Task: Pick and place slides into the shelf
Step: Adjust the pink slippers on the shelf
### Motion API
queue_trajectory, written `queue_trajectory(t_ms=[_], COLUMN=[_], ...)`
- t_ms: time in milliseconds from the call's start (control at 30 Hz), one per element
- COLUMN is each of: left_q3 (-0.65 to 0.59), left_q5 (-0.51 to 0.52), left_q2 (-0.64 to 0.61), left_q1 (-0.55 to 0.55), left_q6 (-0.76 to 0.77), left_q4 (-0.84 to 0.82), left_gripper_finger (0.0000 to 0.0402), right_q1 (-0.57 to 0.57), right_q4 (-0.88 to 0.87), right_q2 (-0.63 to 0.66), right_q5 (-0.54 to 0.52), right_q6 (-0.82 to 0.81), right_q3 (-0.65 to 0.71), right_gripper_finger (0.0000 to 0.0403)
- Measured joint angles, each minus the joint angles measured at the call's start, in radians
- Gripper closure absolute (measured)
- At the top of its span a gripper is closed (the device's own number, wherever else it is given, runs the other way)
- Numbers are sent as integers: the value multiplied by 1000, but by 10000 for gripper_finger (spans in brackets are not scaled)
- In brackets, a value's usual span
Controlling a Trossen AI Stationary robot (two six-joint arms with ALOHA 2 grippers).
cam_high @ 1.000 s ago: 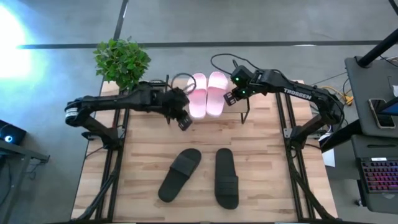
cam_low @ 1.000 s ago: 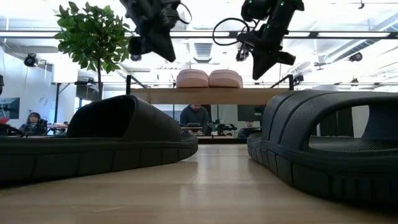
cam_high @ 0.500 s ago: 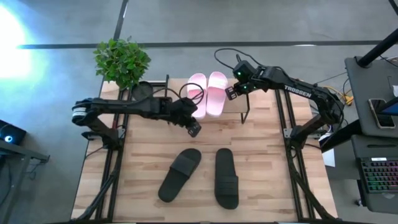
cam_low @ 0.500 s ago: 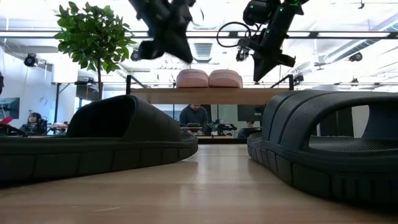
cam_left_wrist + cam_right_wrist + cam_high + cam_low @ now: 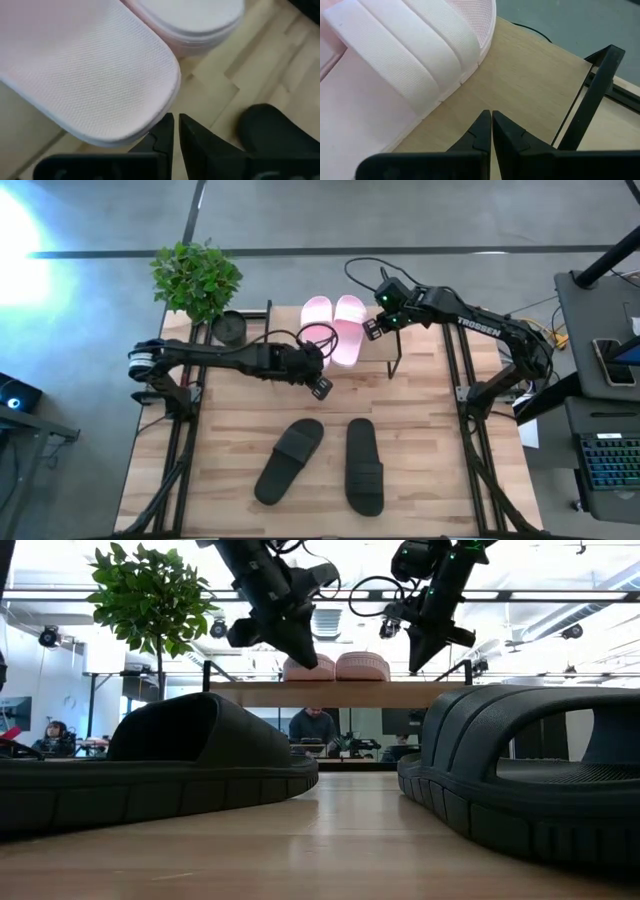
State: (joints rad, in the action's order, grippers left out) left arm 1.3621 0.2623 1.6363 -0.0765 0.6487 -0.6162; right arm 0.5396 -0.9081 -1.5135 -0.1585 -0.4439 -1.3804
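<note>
Pale wood: the tabletop (image 5: 230, 440) is carrying the whole scene, with a shelf (image 5: 375, 352) sitting at its far edge.
Plant: a leafy potted plant (image 5: 195, 277) is standing at the far left corner of the table, beside a round dark pot (image 5: 229, 328).
Left gripper: the left gripper (image 5: 320, 387) is hanging above the table just in front of the shelf, near the heel of the left pink slide; in the left wrist view its fingers (image 5: 162, 134) are sitting almost together with only a thin slit between them, gripping nothing.
Pink slides: 2 light pink slides (image 5: 333, 328) are lying side by side on the shelf's plank top, touching along their inner edges; in the low view they are showing as 2 rounded humps (image 5: 336, 666) on the plank.
Right gripper: the right gripper (image 5: 370, 330) is hovering over the shelf plank just beside the right pink slide; in the right wrist view its fingers (image 5: 481, 131) are pressed nearly together and are gripping nothing.
Black slides: 2 black slides are lying on the tabletop nearer the front, well apart from the shelf; the left black slide (image 5: 289, 460) is lying angled, and the right black slide (image 5: 364, 465) is lying straight.
Background: a person (image 5: 314, 727) is sitting beyond the table, seen under the shelf plank.
</note>
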Motion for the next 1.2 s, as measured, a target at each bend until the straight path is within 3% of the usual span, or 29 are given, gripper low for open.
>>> queue_trajectory(t_ms=[300, 467, 600, 767, 1000, 1200], left_q3=[-6, 12, 19, 19, 19, 18], left_q5=[79, 3, -10, 11, 111, 122], left_q2=[0, -8, -57, -129, -214, -264], left_q1=[-9, 2, 30, 45, 47, 47], left_q6=[-15, -106, -172, -186, -200, -214], left_q4=[0, 6, 3, -35, -146, -160], left_gripper_finger=[386, 386, 386, 386, 386, 386], right_q1=[0, 0, -13, -109, -166, -75], right_q4=[0, -16, -74, -89, -95, -28], right_q2=[0, 0, 2, 28, 21, -32], right_q5=[0, 7, 82, 161, -25, -11], right_q6=[3, 10, 58, 103, -55, -67], right_q3=[0, 0, 1, 1, 3, 3], right_gripper_finger=[394, 394, 394, 394, 394, 394])
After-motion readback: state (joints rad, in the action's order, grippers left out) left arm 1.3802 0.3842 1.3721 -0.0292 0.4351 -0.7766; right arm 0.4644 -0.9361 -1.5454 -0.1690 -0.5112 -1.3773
